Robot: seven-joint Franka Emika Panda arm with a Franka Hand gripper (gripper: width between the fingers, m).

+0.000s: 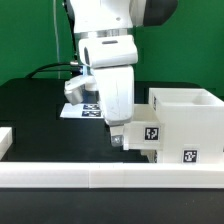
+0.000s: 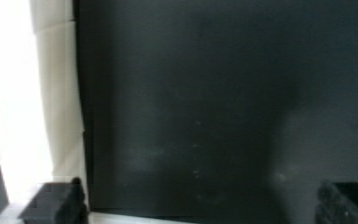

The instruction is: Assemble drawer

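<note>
While the arm is hanging low over the black table (image 1: 30,105), the gripper (image 1: 119,141) is pointing straight down near the middle of the scene, just beside the left face of the drawer housing (image 1: 185,120). That white housing is sitting upright on the exterior view's right, its open side facing left, and looks roughly cube-like, so no long axis is standing out. A drawer is sticking out of the housing's left side, showing a square tag toward the camera; another tag is showing on the housing's near face. Beyond the arm, the marker board (image 1: 78,108) is lying flat on the table. A long white rail (image 1: 100,178) is running across the near edge. In the wrist view, the two dark fingertips (image 2: 55,204) are standing wide apart over bare black table, holding nothing.
</note>
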